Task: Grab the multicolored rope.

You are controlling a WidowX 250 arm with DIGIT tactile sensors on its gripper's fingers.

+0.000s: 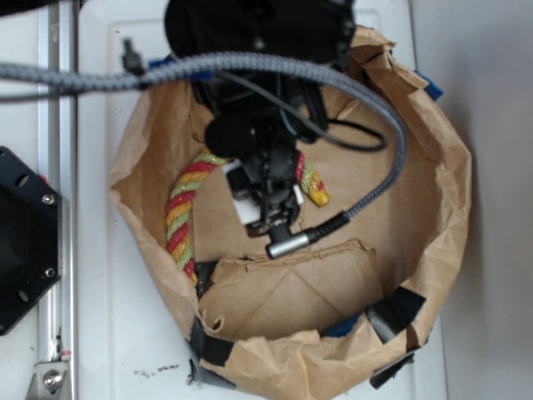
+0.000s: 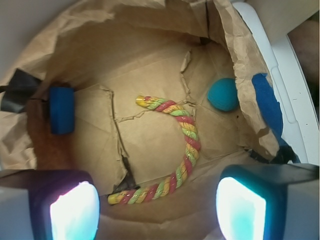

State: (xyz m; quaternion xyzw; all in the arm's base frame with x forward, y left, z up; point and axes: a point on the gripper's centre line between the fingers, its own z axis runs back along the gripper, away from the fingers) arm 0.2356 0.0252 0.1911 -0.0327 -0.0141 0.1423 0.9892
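The multicolored rope (image 2: 186,145) is a twisted cord of red, yellow and light-green strands. It lies in an arch on the brown paper floor of a torn paper bag (image 2: 150,75). In the exterior view the rope (image 1: 181,218) runs down the bag's left side, and its other end shows to the right of the arm. My gripper (image 2: 157,210) hangs above the bag with its jaws wide apart and nothing between them. The rope's lower end lies below and between the fingers (image 2: 75,210). In the exterior view the gripper (image 1: 271,204) is over the middle of the arch.
A teal-blue ball (image 2: 223,94) sits inside the bag beside the rope. A blue block (image 2: 62,109) and black tape are at the bag's wall. A grey braided cable (image 1: 250,65) loops over the bag. A metal rail (image 1: 54,200) and black plate stand left.
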